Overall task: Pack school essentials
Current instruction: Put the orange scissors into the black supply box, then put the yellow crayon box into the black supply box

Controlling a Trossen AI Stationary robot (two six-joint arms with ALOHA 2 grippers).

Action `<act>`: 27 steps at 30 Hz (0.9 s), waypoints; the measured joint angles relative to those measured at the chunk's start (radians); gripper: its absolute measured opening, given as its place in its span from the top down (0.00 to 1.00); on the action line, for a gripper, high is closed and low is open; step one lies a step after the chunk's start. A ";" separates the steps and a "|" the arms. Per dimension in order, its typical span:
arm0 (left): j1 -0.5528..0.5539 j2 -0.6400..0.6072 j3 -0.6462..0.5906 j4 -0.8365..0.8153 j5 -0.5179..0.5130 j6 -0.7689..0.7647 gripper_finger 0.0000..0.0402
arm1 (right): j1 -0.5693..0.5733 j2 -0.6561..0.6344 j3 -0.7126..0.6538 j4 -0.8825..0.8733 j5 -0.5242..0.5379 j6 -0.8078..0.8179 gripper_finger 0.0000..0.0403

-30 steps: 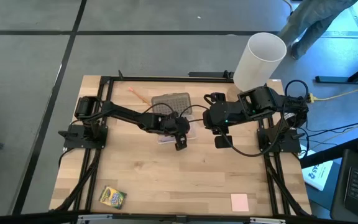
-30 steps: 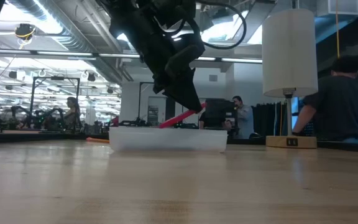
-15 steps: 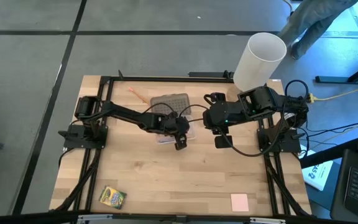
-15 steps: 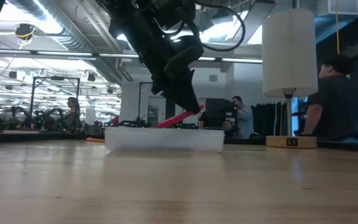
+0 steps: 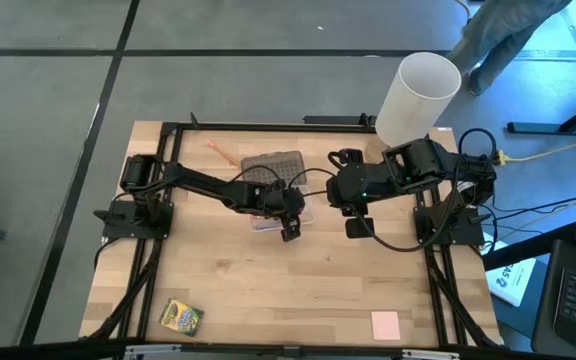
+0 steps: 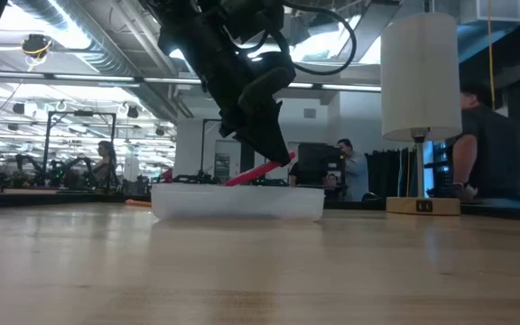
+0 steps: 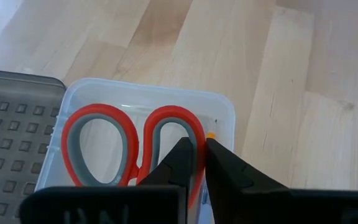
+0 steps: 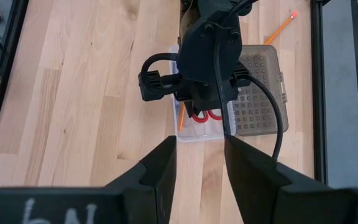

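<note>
The left arm stretches from the desk's (image 5: 228, 290) left edge toward frame centre in the high view, its left end effector (image 7: 201, 163) pinching one loop of the red-handled scissors (image 7: 129, 149), which slant down into the clear plastic case (image 6: 237, 200). The grey dotted lid (image 5: 273, 165) lies beside the case. The right arm is folded at centre right, its right end effector (image 8: 199, 163) spread and holding nothing. The crayon box (image 5: 180, 317) sits lower left, the pink pad (image 5: 385, 324) lower right, and an orange pencil (image 5: 220, 152) upper left.
</note>
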 joint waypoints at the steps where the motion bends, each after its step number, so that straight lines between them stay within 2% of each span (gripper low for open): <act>1: 0.000 0.000 0.000 0.000 0.000 0.000 0.94 | 0.000 0.000 0.000 0.000 0.000 0.000 0.66; 7: 0.000 0.000 0.000 0.000 -0.001 0.003 0.96 | 0.000 0.000 0.000 0.000 0.000 0.000 0.66; 18: 0.000 0.000 0.000 0.000 -0.002 0.003 0.80 | 0.000 0.000 0.000 0.000 0.000 0.000 0.66; 27: 0.002 -0.014 0.000 -0.010 0.000 -0.004 0.80 | 0.000 0.000 0.000 0.000 0.000 -0.005 0.66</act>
